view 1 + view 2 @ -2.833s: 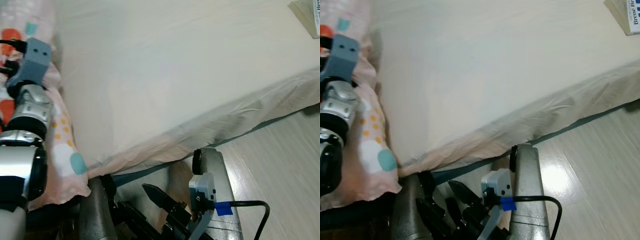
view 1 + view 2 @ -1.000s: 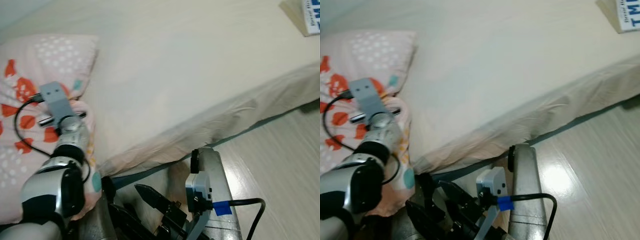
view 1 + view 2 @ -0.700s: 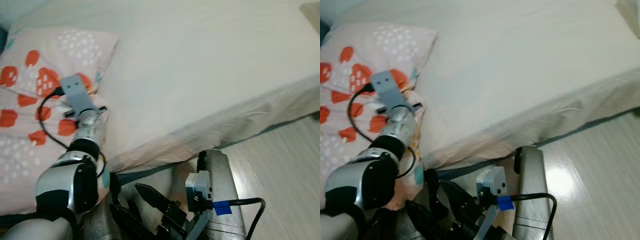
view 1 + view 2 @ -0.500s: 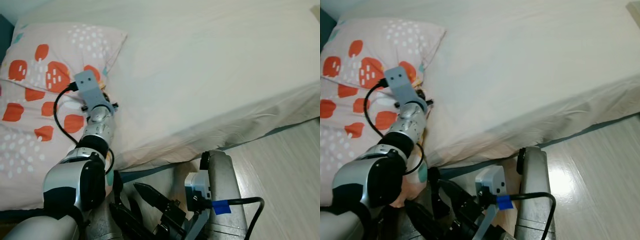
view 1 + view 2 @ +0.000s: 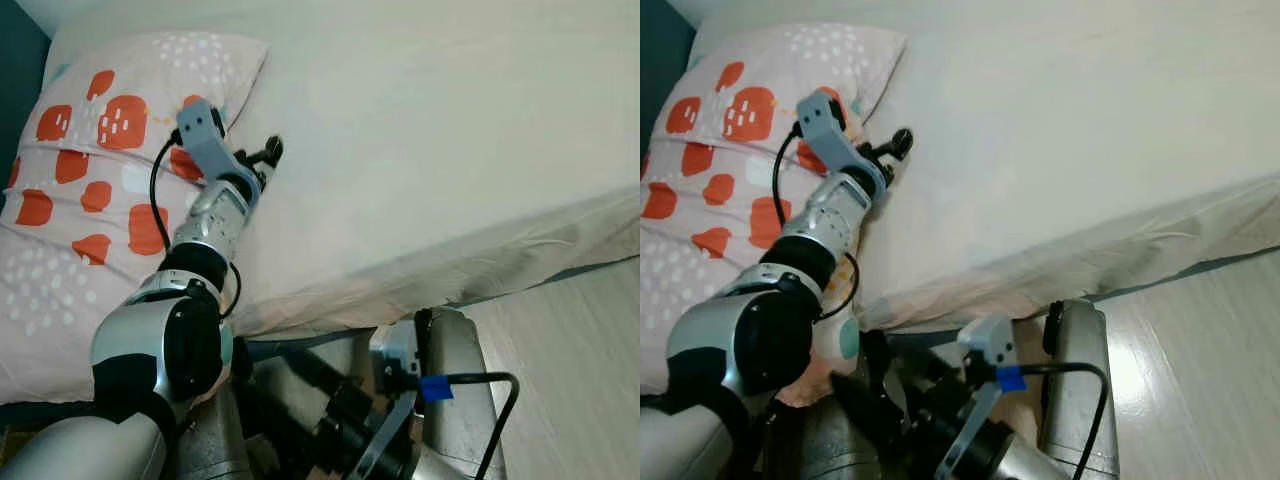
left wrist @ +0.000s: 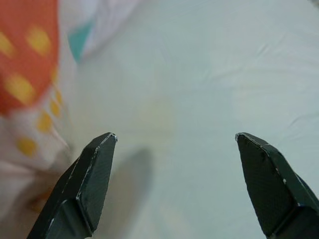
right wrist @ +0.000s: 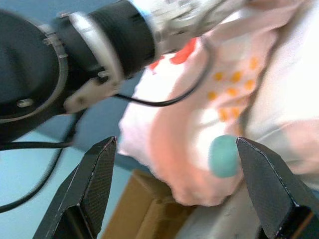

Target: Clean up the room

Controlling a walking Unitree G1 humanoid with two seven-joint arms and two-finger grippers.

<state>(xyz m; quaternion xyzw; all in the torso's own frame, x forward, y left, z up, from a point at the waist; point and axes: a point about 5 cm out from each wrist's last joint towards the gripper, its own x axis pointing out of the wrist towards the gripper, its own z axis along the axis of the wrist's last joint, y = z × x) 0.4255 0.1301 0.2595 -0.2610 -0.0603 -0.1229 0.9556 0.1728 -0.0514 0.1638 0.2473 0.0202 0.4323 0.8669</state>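
**Bed with a patterned pillow, left arm reaching over it**

Cream sheets cover the bed (image 5: pixel 430 130), which fills the upper right of the frame. At upper left lies the pillow (image 5: pixel 90 150), pink with red and white patches. Just beside its right edge, above the sheet, hovers the left gripper (image 6: pixel 174 144), jaws spread wide with nothing between them. At lower centre the right gripper (image 7: pixel 177 144) hangs low by the bed's edge, jaws likewise apart and empty. Pale wood floor (image 5: pixel 580 380) shows at lower right.
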